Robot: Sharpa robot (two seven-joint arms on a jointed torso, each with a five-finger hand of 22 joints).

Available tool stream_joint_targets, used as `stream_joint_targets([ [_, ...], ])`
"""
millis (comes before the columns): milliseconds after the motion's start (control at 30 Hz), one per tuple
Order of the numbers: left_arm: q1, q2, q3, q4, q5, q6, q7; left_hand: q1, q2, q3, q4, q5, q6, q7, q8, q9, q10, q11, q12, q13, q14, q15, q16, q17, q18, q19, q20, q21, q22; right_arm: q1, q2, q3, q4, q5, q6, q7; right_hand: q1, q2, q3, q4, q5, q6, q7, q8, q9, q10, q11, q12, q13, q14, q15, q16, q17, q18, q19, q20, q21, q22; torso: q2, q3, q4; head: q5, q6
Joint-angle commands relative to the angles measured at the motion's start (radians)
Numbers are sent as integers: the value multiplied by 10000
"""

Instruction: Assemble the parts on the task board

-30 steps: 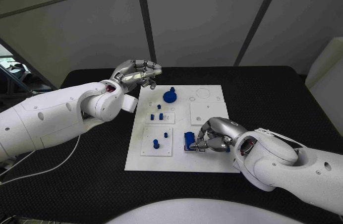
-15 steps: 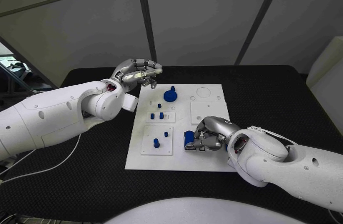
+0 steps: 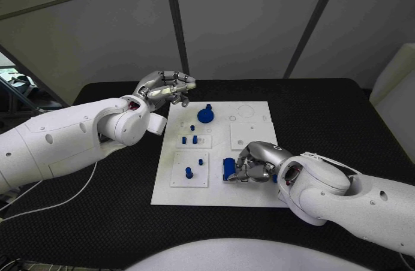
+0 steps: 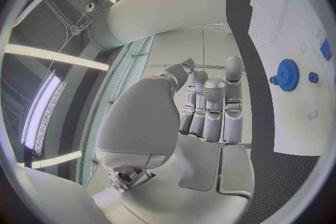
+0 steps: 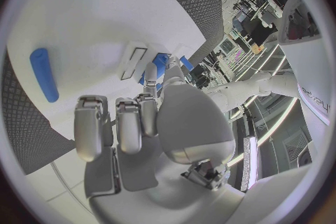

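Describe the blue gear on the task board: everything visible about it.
The blue gear is a toothed disc with a small knob at its far edge, plastic by its look. It sits on the far part of the white task board, near the middle of its width. A smaller blue piece lies just beside it in the left wrist view. Nothing touches it; the left robot hand hovers off the board's far left corner, holding nothing.

Head view evenly lit, sharp, soft shadows on counter (image 3: pixel 104 223). Wrist views bend edges; ceiling strips possibly glare.
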Motion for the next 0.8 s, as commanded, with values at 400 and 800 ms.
stream_joint_targets([
  [400, 15, -28, 6, 15, 42, 89, 12, 43, 70, 75, -16, 29, -58, 11, 47, 18, -91, -9, 55, -16, -71, -26, 58, -14, -92, 12, 28, 6, 16, 14, -181, 6, 134, -493, 100, 131, 447, 363, -270, 95, -290, 111, 130, -37, 53, 362, 34, -67, 577, 1003, -10, -61, 2398, -67, 638, -14, -46, 2063, -9, -1, 5, -17, -39],
  [800, 13, -33, -1, -4, 42, 94, 12, 43, 70, 75, -16, 29, -58, 11, 47, 18, -91, -9, 55, -16, -71, -26, 58, -14, -92, 12, 28, 6, 16, 16, -1043, 10, 686, -1, -770, 578, 160, 217, -489, 393, 692, -385, 405, -600, -127, 151, 254, -502, 304, 967, 162, -139, 2234, -15, 500, 127, -211, 1874, -18, 13, -28, -68, -27],
])
